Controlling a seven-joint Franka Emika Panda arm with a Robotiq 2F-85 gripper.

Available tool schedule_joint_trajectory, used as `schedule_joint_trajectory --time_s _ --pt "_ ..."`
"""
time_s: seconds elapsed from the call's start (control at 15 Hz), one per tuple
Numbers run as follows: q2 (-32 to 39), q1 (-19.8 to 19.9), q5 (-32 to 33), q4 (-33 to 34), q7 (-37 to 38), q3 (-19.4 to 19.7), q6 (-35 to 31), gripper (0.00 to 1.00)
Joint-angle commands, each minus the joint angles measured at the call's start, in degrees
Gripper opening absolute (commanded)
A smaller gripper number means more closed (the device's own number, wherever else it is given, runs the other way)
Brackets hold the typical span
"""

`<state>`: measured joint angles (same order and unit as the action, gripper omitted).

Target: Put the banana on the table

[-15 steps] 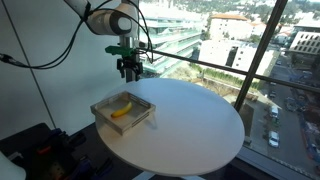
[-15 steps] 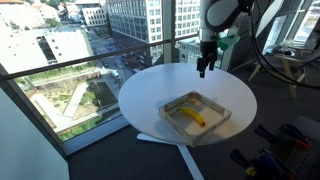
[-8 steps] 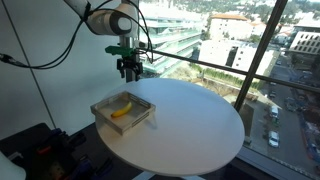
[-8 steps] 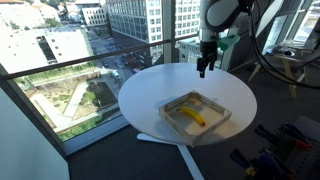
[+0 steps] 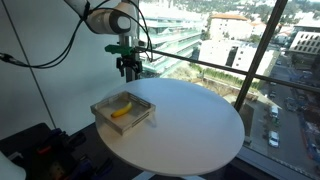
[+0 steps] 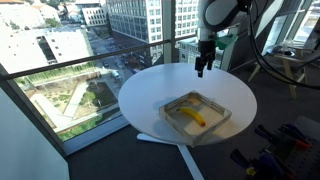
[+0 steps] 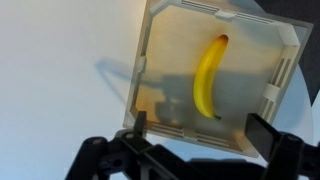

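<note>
Fingers (image 7: 262, 131) are seen spread wide and empty in the wrist view. The banana (image 7: 208, 75) is found inside the tray (image 7: 215, 10) near the table (image 5: 190, 120) edge. The gripper (image 5: 128, 72) is shown raised in both exterior views.

One banana (image 7: 207, 77); one square tray (image 7: 141, 70) with four low walls; one round white table (image 5: 190, 130); both exterior views show one robot arm (image 5: 104, 20), bearing one gripper (image 5: 129, 74); the wrist view shows two fingers (image 7: 140, 125) on that gripper.
</note>
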<state>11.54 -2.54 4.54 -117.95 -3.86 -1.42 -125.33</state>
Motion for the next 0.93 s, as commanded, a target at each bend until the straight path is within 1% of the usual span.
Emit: schedule_joint_trajectory --time_s 0.0,0.4,0.87 --pt "1.27 -0.14 -0.22 2.28 0.64 -0.50 0.41 1.00" --pt "3.57 -1.02 -0.50 4.15 2.92 -1.11 1.08 1.00" --pt "7.38 -2.63 -0.44 6.74 11.73 -0.71 1.11 1.00"
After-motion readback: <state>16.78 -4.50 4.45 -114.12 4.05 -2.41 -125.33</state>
